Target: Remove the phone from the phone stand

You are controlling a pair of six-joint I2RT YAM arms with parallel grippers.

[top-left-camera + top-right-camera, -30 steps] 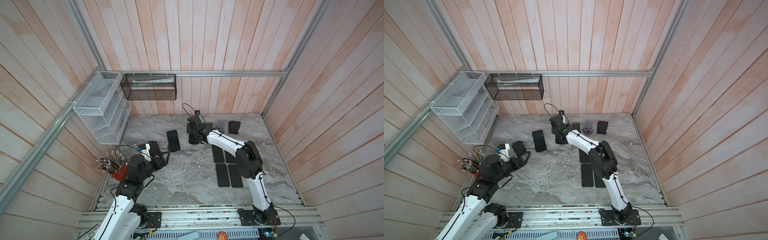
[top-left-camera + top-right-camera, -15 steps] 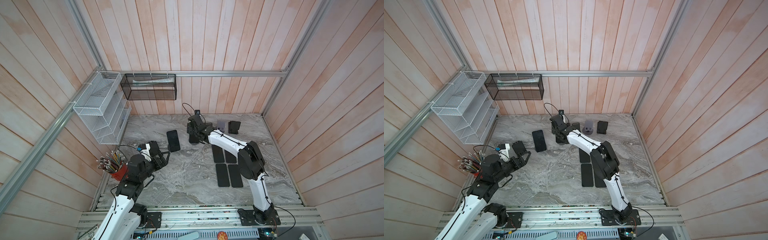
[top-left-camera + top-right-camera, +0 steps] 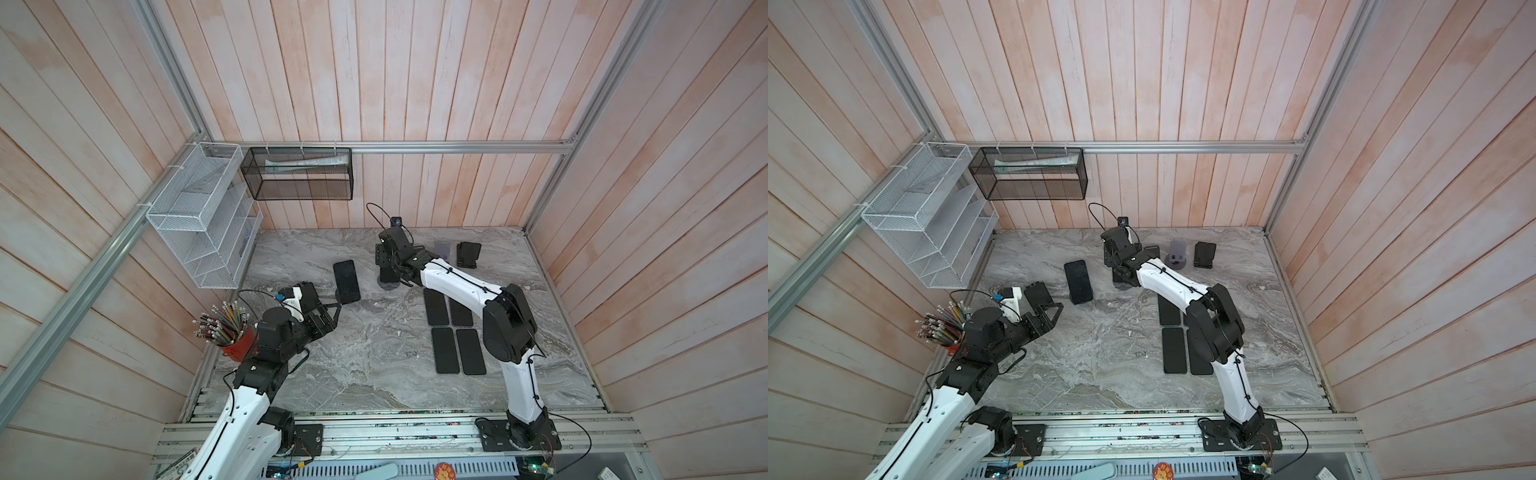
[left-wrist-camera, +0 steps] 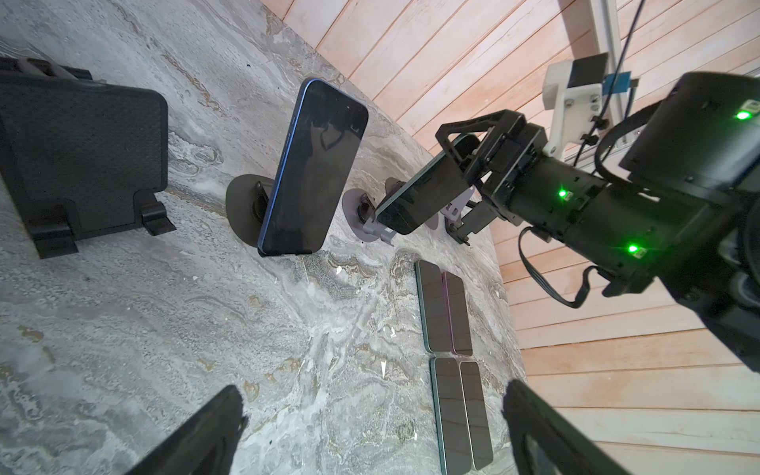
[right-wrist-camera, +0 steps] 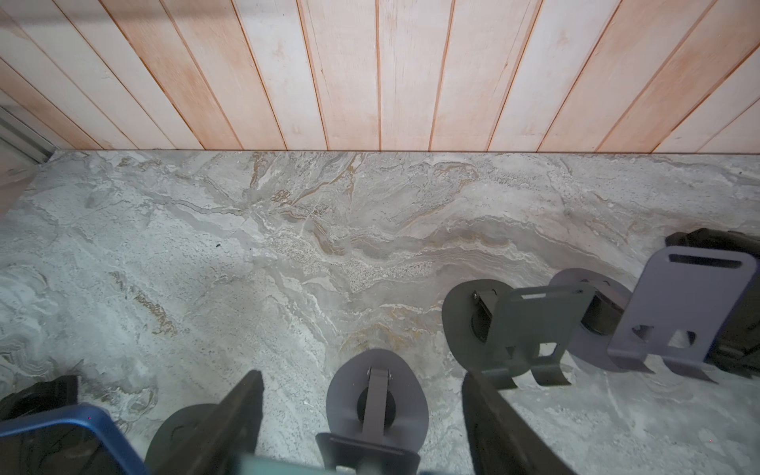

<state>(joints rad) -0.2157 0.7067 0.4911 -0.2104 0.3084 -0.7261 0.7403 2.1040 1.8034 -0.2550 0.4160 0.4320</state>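
At grey stand point(image 4: 353, 224), right arm point(image 4: 555, 197) outstretched, jaws around tilted phone point(image 4: 419, 197); left jaws agape.

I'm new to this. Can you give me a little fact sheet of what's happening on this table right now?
Right gripper: clamped on the teal phone at its grey stand
Left gripper: open, holding nothing
Blue phone: leaning on a black stand
Flat phones: four, side by side on the table
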